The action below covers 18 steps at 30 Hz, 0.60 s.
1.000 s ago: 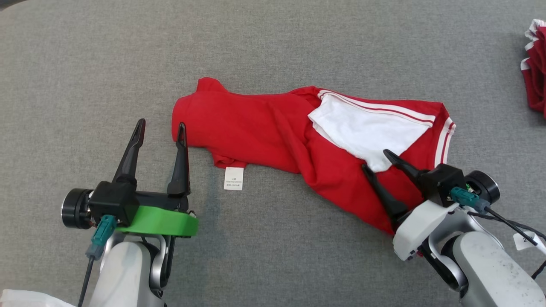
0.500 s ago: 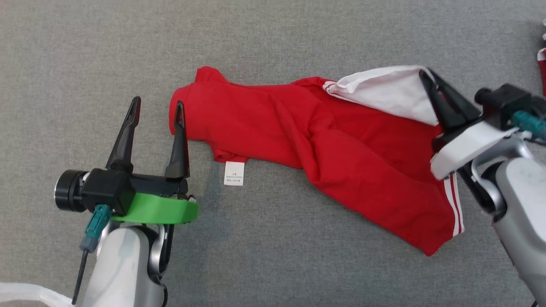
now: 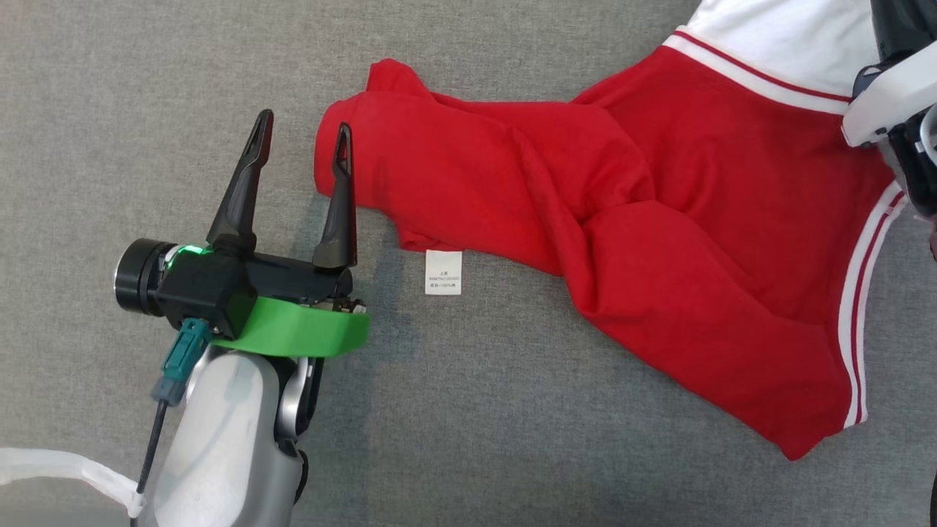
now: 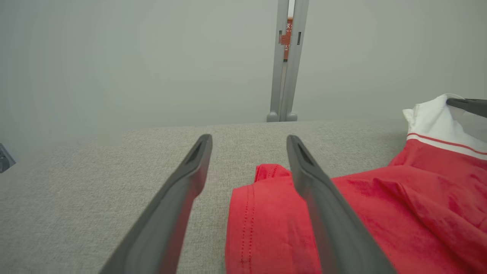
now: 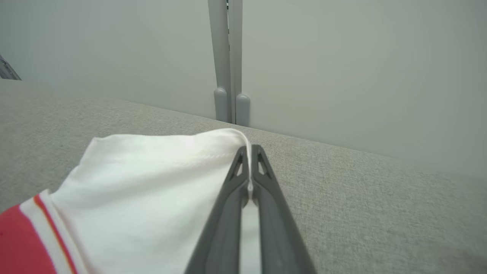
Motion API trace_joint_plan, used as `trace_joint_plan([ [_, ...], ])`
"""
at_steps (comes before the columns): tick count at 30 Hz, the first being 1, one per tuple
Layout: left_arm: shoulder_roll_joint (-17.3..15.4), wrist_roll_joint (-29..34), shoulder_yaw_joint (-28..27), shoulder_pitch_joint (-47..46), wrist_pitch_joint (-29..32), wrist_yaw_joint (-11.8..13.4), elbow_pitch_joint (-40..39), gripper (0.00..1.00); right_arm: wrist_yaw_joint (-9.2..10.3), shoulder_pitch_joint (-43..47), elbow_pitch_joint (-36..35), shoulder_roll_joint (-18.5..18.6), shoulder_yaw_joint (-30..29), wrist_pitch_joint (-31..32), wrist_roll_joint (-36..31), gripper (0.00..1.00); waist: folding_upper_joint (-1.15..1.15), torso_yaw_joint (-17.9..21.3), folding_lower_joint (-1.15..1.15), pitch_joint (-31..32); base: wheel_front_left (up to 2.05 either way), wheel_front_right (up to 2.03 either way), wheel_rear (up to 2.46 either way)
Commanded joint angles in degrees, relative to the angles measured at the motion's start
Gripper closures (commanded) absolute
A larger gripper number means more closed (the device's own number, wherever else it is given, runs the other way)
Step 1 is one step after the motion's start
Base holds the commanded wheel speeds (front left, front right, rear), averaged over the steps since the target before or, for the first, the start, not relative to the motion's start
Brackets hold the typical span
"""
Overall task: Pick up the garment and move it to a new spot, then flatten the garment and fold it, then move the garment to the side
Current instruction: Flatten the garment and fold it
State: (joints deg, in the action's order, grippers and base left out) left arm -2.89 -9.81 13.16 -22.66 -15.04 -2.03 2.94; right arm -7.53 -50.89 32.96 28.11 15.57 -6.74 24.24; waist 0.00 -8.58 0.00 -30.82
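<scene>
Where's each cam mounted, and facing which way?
Head view: on head, looking down at grey cloth table, red garment with white striped trim; open left gripper, pale right wrist.
Left wrist view: along its open fingers, over garment toward wall.
Right wrist view: along right gripper, shut on garment's white part, toward wall.
Wrist views share grey double post.
</scene>
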Motion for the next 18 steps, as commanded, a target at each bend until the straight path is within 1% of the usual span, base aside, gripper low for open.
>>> trace_joint_plan([
  [1,-0.08,-0.08,0.08,-0.99,-0.18,0.17,0.18,0.0,0.09,-1.4,1.59,-0.12,0.44,-0.92,0.1,0.08,0.0,-0.88,0.0,-0.93,0.0,0.0,0.0],
  [2,-0.08,-0.13,0.16,-1.02,-0.17,0.3,0.27,0.0,0.09,-2.08,3.07,-0.35,0.67,-1.73,0.26,0.0,0.0,-0.8,0.0,-0.9,0.0,0.0,0.0],
  [6,-0.08,0.09,-0.04,-0.69,-0.18,0.61,0.67,0.0,0.09,-3.68,7.02,-0.73,1.14,-5.92,-1.02,0.0,0.0,0.02,0.0,-0.22,0.0,0.0,0.0],
  [9,-0.09,0.62,-0.72,0.1,-0.18,0.4,1.15,0.0,0.09,-2.69,7.08,-1.76,0.84,-7.79,-2.24,0.0,0.0,1.15,0.0,1.0,0.0,0.0,0.0],
  [12,-0.09,1.21,-1.42,1.06,-0.18,0.12,1.79,0.0,0.09,0.38,4.26,-2.71,0.03,-8.43,-3.35,0.0,0.0,2.43,0.0,2.76,0.0,0.0,0.0],
  [14,-0.14,1.5,-2.13,1.72,-0.18,0.02,2.2,0.0,0.09,3.14,-0.26,-3.75,-1.46,-8.42,-4.36,0.0,0.0,3.42,0.0,4.07,0.0,0.0,0.0],
  [18,-0.44,1.86,-3.56,3.29,-0.18,-0.26,2.68,0.0,0.09,11.75,-8.96,-5.76,-4.74,-8.45,-6.14,0.0,0.0,5.21,0.0,6.67,0.0,0.0,0.0],
])
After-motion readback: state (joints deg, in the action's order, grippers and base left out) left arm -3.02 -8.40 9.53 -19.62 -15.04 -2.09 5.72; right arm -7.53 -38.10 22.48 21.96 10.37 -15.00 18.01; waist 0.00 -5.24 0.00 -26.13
